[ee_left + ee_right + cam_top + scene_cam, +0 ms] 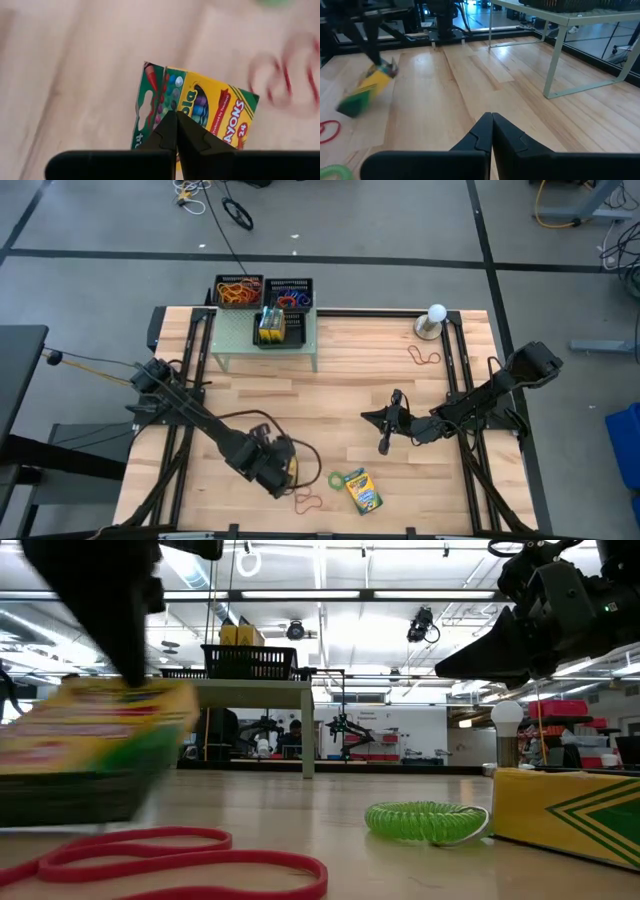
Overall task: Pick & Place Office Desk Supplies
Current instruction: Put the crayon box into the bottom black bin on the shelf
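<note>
My left gripper [280, 472] is at the table's near left, shut on a yellow-and-green crayon box [215, 107], which also shows in the right wrist view as the held box [365, 90]. A second crayon box [362, 490] lies flat near the front edge, with a green coiled band [425, 820] beside it and a red rubber band [307, 502] to its left. My right gripper [372, 418] is shut and touches nothing, hovering right of the table's middle. The far shelf [232, 340] bears black mesh trays [290, 288] holding bands and crayon boxes. My left gripper pinches the crayon box between its two fingers at one edge, where the green narrow side meets the yellow front [172, 107]. The fingers come from above, slanting down. The box hangs tilted below them, and in the right wrist view it looks clear of the table.
A white ball on a grey stand [435, 320] is at the far right, with a red rubber band [423, 357] lying near it. The pale green shelf's legs [555, 60] rise from the far part of the table. Bare wood lies between the two arms.
</note>
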`<state>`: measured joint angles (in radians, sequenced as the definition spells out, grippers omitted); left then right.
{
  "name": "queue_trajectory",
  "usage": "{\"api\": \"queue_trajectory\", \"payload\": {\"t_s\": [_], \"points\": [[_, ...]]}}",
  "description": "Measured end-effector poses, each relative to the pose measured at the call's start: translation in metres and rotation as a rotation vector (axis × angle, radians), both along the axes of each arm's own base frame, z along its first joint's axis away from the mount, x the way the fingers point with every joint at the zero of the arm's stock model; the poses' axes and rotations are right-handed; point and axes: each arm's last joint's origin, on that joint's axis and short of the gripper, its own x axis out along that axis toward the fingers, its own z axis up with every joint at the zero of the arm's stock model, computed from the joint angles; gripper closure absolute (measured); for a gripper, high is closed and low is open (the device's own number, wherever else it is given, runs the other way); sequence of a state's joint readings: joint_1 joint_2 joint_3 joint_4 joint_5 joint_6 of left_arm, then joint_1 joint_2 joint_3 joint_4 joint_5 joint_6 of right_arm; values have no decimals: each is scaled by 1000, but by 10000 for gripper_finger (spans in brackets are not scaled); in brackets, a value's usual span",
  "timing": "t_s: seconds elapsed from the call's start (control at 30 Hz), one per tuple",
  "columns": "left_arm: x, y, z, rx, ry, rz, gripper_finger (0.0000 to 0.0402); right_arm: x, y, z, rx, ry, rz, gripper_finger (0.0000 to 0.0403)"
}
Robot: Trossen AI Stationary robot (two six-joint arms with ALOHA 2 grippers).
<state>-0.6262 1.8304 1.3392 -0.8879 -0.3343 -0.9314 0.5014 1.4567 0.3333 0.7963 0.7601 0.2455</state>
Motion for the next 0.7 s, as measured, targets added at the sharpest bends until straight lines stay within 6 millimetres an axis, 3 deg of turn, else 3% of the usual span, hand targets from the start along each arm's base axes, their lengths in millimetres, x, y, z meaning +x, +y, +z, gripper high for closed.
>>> {"api": "queue_trajectory", "payload": {"t_s": [0.13,0.27,0.5,0.7], "points": [[3,4,2,35,-135,230,399,0,0,0,2,1,7,391],[5,8,3,85,-236,331,400,1,0,0,35,-6,6,391],[10,19,4,213,-288,324,400,9,-12,-3,208,3,72,391],[16,34,5,339,-250,252,400,17,-15,-14,251,61,110,391]]}}
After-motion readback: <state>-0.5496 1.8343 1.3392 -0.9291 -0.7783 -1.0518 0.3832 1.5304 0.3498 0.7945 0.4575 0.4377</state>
